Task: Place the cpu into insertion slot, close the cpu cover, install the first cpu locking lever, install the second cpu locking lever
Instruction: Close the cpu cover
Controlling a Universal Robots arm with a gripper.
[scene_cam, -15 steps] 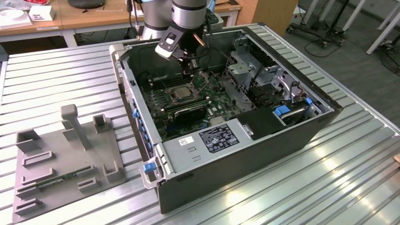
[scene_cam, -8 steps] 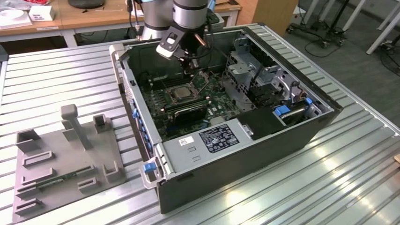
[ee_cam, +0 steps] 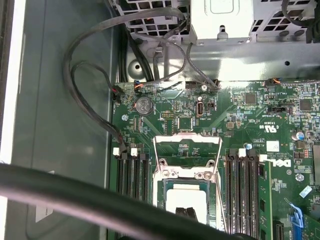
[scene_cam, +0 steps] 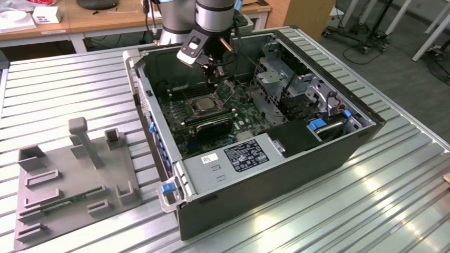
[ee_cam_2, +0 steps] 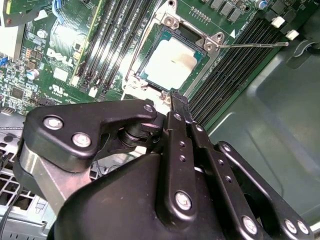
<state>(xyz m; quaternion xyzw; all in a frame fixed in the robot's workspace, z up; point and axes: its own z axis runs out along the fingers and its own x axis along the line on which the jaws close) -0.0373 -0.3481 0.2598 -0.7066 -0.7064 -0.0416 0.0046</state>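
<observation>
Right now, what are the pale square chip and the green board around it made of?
The cpu looks metal-topped: its face is pale, silvery and smooth, and it glares under the light. The green board looks like stiff circuit-board laminate with a slightly glossy green coating, thin traces and white markings. What lies under that coating can't be told.

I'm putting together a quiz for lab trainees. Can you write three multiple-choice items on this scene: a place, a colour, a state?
1. Where is the cpu? A on the grey tray; B in the insertion slot; C on the table.
2. What colour is the circuit board? A green; B red; C white.
3. How is the cpu cover? A shut flat over the cpu; B raised open; C lying on the table.
Key: 1 B, its pale face lies inside the socket rim. 2 A, green around the socket. 3 B, it stands up with board showing through its window.
</observation>
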